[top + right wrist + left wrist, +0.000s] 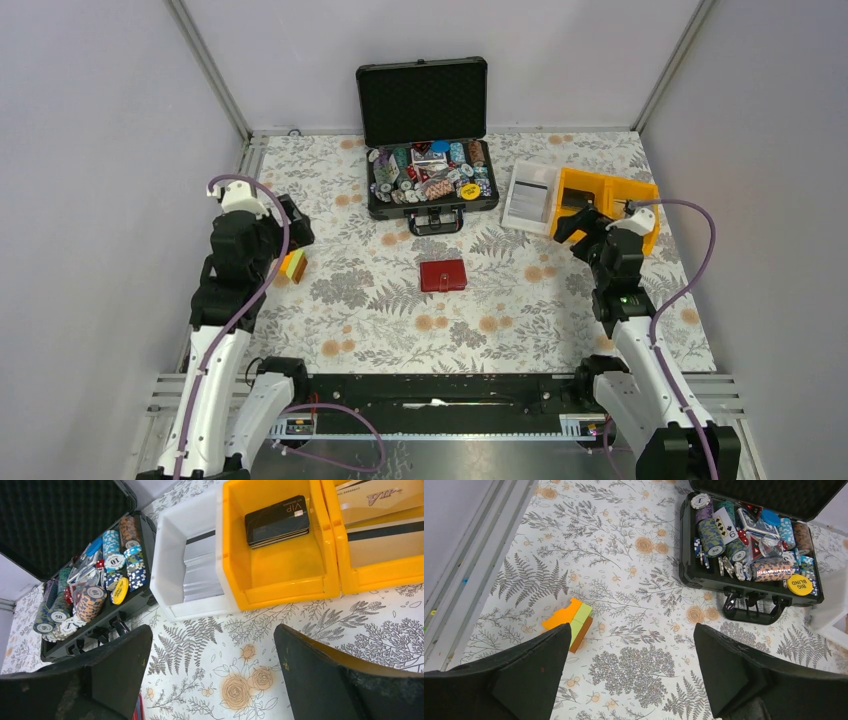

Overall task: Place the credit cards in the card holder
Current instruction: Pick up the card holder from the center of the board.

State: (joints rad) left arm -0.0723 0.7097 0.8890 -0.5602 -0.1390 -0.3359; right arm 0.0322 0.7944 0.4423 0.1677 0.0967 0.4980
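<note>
Card holder (443, 275) centred on desk (350, 300) — left tool (631, 645) and right tool (214, 640) both spread wide, gripping nothing.

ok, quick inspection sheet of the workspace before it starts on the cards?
Surface: floral table cover, lying flat.
Job's things: card holder closed, mid-table; credit cards stacked in two yellow bins and a white bin, far right.
Clutter: open black case full of poker chips; orange-green block near the left edge.
Grippers: left gripper and right gripper both open, empty.
Cables: purple cables run along both arms.
Surroundings: grey walls, metal frame; nothing else seen.
</note>
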